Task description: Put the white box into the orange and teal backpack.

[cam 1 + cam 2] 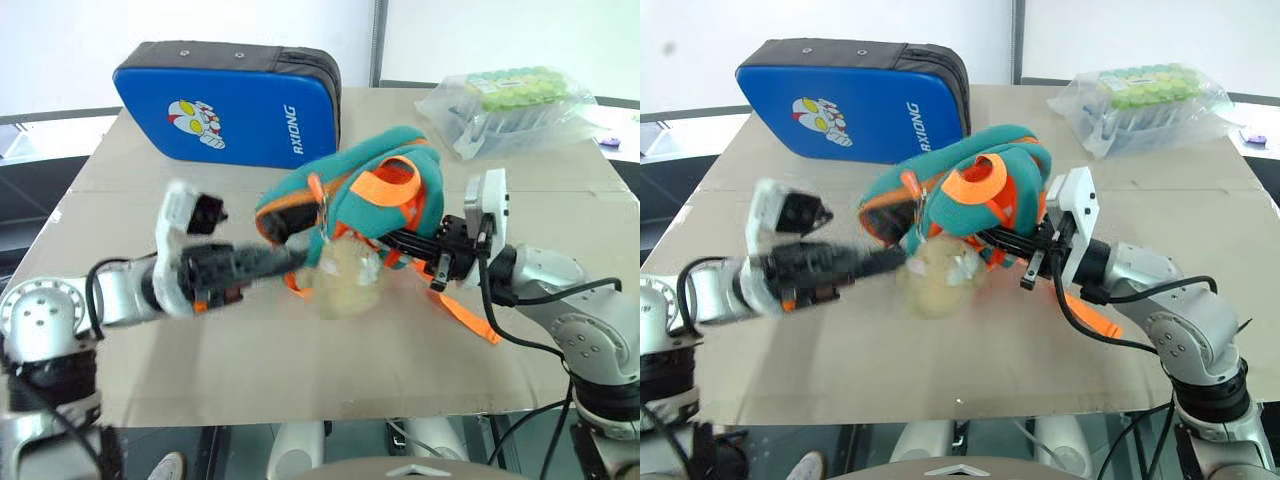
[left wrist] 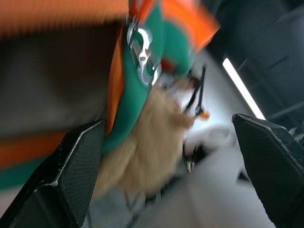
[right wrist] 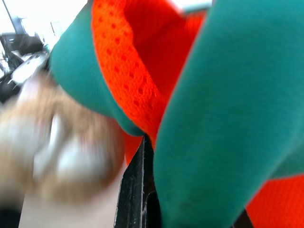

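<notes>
Backpack (image 1: 350, 195) is held off the surface (image 1: 300, 370) at centre, soft and limp. Right gripper (image 1: 400, 240) jaws shut on its fabric; left gripper (image 1: 290, 258) jaws wide, empty, at its opening. Box not seen. Best hold: the zipper rim.

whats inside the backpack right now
The backpack opening shows only dark lining in the left wrist view; no white box is visible there. Deeper inside is covered by fabric. The plush charm hangs outside.

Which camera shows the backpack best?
The right eye view: the whole backpack shows, lifted off the table in the right gripper. The left eye view shows much the same. Both wrist views catch close-up patches of teal and orange fabric and the plush charm.
</notes>
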Available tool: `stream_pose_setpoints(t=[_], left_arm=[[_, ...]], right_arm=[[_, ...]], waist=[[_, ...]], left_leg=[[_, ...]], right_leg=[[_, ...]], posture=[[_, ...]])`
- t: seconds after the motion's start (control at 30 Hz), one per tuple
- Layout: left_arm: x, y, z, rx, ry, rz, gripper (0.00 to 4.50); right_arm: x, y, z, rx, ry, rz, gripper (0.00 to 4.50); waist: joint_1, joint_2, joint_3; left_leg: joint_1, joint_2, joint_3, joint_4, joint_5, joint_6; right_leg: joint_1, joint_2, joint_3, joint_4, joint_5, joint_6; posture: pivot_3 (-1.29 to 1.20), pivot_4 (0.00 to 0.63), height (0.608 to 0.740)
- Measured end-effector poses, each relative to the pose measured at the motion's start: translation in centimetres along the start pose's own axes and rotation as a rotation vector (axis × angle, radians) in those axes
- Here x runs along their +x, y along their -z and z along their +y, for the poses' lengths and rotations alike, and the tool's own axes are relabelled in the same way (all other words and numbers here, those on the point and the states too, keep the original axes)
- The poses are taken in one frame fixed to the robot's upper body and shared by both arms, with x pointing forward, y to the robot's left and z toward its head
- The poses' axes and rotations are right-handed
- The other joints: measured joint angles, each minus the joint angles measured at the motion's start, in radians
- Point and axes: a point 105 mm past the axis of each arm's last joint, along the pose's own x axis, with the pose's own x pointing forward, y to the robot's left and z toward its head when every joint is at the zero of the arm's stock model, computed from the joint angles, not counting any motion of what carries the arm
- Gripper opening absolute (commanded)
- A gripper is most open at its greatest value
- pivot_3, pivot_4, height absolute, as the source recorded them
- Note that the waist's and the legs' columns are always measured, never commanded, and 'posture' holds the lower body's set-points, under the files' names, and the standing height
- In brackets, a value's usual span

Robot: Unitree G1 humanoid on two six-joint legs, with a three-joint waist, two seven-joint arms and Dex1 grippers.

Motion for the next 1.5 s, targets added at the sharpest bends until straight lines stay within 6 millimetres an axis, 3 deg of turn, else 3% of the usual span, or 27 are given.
stream_pose_setpoints(t=[0.13,0.23,0.37,0.47,0.63,0.77,0.9,1.13,1.37,1.5], left_arm=[[-0.8,4.4,2.3,-0.080,-0.135,0.178,4.41],[-0.7,4.8,3.7,-0.004,-0.163,0.202,4.41],[2.1,2.3,3.4,0.100,-0.002,0.084,4.41],[3.8,-2.8,2.4,0.153,0.123,-0.158,4.41],[3.3,-9.0,2.7,0.104,0.120,-0.432,4.41],[2.8,-11.5,3.5,0.086,0.047,-0.500,4.41],[3.3,-10.7,4.1,0.076,0.011,-0.433,4.41],[4.5,-7.7,3.2,0.168,-0.010,-0.246,4.41],[4.6,-7.7,3.0,0.180,-0.011,-0.244,4.41],[3.7,-8.8,2.7,0.142,0.006,-0.326,4.41]], right_arm=[[0.2,-0.1,-0.2,0.008,0.011,0.003,0.00],[0.2,-0.1,-0.2,0.013,0.011,0.002,0.00],[0.3,0.0,-0.1,0.020,0.006,0.008,0.00],[0.2,0.0,0.1,0.028,-0.002,0.015,0.00],[-0.7,-0.6,0.3,0.060,-0.004,-0.004,0.00],[-1.2,-2.4,1.1,0.074,-0.024,-0.066,0.00],[-0.8,-3.1,1.0,0.078,0.002,-0.110,0.00],[-0.2,-1.7,1.2,0.046,-0.004,-0.073,0.00],[0.0,-1.5,1.3,0.048,-0.021,-0.085,0.00],[0.0,-1.4,1.1,0.053,-0.015,-0.083,0.00]], waist=[[0.004,0.001,0.000],[0.010,0.002,0.001],[0.020,0.002,0.001],[0.026,0.001,0.001],[0.023,0.001,0.001],[0.023,0.001,0.001],[0.023,0.001,0.001],[0.024,0.001,0.001],[0.023,0.001,0.001],[0.023,0.001,0.001]], left_leg=[[0.000,0.000,0.006,0.000,0.000,0.000],[-0.001,0.000,0.007,-0.001,0.000,0.000],[-0.002,0.000,0.007,0.001,0.000,0.000],[-0.002,0.000,0.006,0.001,0.000,0.000],[-0.003,-0.001,0.006,0.001,0.000,0.000],[-0.003,-0.001,0.006,0.001,0.000,0.000],[-0.003,-0.001,0.006,0.001,0.000,0.000],[-0.003,-0.001,0.006,0.000,0.000,0.000],[-0.003,-0.001,0.006,0.000,0.000,0.000],[-0.003,0.000,0.006,0.000,0.000,0.000]], right_leg=[[-0.001,-0.001,0.000,-0.001,0.000,0.000],[-0.001,-0.001,0.001,-0.002,0.000,-0.001],[-0.001,-0.002,0.001,-0.002,0.000,0.000],[-0.001,-0.001,0.000,-0.002,0.000,0.000],[-0.001,0.001,0.000,-0.002,0.003,0.004],[-0.001,0.001,0.000,-0.002,0.003,0.004],[-0.001,0.001,0.000,-0.003,0.003,0.004],[-0.001,0.001,0.000,-0.003,0.002,0.004],[-0.001,0.001,0.000,-0.003,0.001,0.001],[-0.001,0.001,0.000,-0.003,0.002,0.004]], posture=[[0.00,0.150,0.740],[0.00,0.150,0.740],[0.00,0.150,0.740],[0.00,0.150,0.740],[0.00,0.150,0.740],[0.00,0.150,0.740],[0.00,0.150,0.740],[0.00,0.150,0.740],[0.00,0.150,0.740],[0.00,0.150,0.740]])
